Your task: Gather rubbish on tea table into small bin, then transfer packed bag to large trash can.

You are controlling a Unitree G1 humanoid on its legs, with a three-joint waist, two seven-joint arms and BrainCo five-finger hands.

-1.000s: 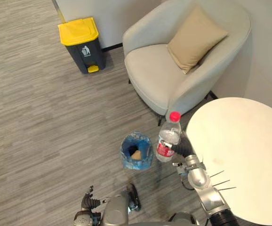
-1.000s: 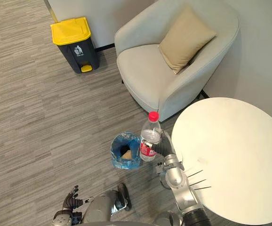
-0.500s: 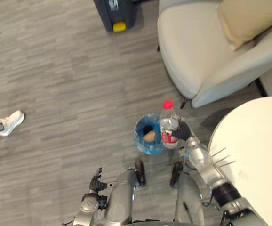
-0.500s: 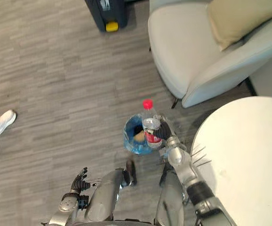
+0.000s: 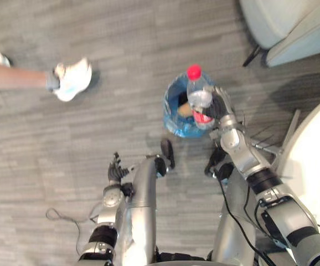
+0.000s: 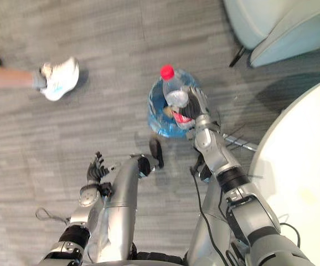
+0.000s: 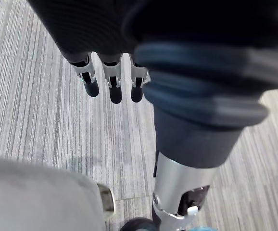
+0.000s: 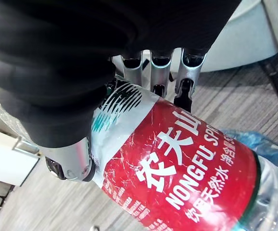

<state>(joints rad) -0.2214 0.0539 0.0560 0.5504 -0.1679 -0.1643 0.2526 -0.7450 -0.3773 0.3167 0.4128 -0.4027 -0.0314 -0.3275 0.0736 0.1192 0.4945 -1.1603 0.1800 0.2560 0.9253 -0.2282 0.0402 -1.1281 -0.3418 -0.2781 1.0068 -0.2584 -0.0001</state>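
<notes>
R hand [image 5: 220, 106] is clamped on the plastic bottle [image 5: 200, 97]: in the right wrist view its fingers [image 8: 184, 82] curl round the far side of the red label [image 8: 177, 168], and the thumb presses from the near side. The bottle is clear, w/ a red cap [image 5: 194, 72], and the cap end points up toward the head camera. Seen from above, the bottle stands in front of the open mouth of the small bin [image 5: 170, 113], which has a blue bag as lining. The bottle's bottom is hidden, so I cannot tell if it is already inside the rim or above it. A brownish piece [image 5: 184, 110] lies in the bin.

L hand [image 5: 114, 169] hangs low beside the robot, well apart from the bin. Its fingers [image 7: 111, 84] are straight and hold nothing.

Farther out: grey striped floor [image 5: 66, 144], the white round table [image 5: 315, 160] at the robot's right, and part of a pale armchair [image 5: 293, 27] beyond the bin. To the left stands a person's leg [image 5: 16, 75] w/ a white shoe [image 5: 71, 77].
</notes>
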